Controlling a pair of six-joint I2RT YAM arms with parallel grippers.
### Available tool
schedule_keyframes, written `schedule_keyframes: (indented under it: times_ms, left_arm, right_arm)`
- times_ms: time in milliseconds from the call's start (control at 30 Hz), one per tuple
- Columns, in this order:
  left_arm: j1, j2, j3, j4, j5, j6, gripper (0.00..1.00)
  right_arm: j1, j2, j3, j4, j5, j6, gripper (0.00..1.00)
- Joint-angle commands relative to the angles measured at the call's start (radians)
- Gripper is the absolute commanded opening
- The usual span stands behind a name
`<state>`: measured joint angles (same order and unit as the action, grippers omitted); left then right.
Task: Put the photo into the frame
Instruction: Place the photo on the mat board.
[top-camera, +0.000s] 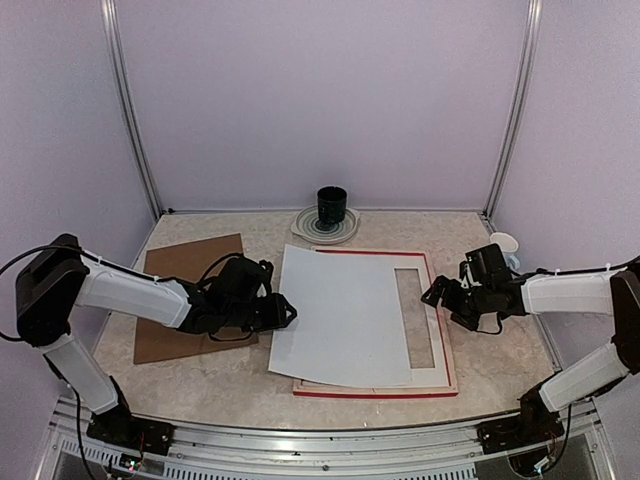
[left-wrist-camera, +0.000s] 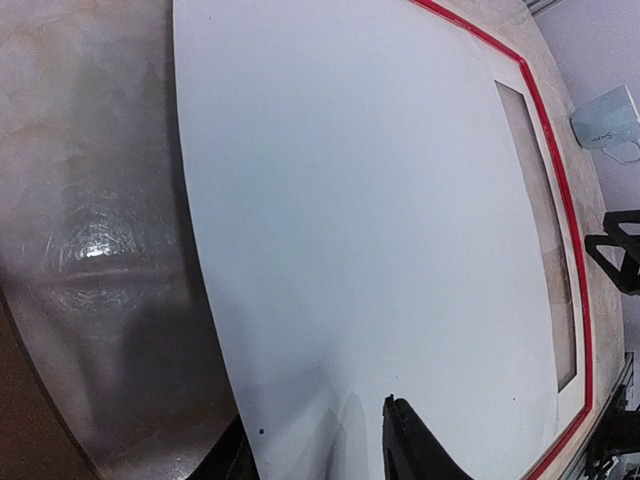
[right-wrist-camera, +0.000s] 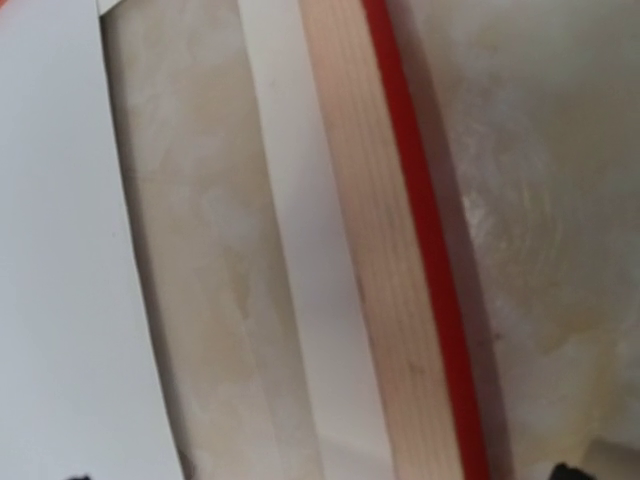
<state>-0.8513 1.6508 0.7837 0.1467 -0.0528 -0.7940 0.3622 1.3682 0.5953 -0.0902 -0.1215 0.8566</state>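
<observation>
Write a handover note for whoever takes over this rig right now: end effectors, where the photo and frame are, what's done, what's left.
Left end effector: looks open, at the left edge of the photo.
Right end effector: open, by the right rail of the frame, holding nothing.
Photo lies white side up, skewed across the frame, left side overhanging onto the table.
Frame lies back up, white mat inside.
Left: square the photo and seat it; brown backing board lies at left.

Nothing you can really read in any of these views, tbh. The closest is a short dark line of print on the white object (left-wrist-camera: 605, 118) at the upper right of the left wrist view. It's way too small and blurry to make out.
</observation>
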Motion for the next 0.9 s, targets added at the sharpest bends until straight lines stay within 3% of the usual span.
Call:
schedule_keyframes:
  times_ms: [0, 233, 867]
  left_arm:
    - [-0.020, 0.026, 0.050, -0.023, -0.021, 0.029, 0.41]
    - [-0.039, 0.054, 0.088, -0.048, -0.042, 0.045, 0.49]
    - [-0.104, 0.112, 0.203, -0.118, -0.091, 0.091, 0.51]
  right_arm:
    - [-0.014, 0.023, -0.012, 0.041, -0.025, -0.008, 0.99]
    - [-0.015, 0.038, -0.011, 0.052, -0.033, -0.012, 0.99]
    - [-0.022, 0.055, -0.013, 0.067, -0.066, -0.018, 0.99]
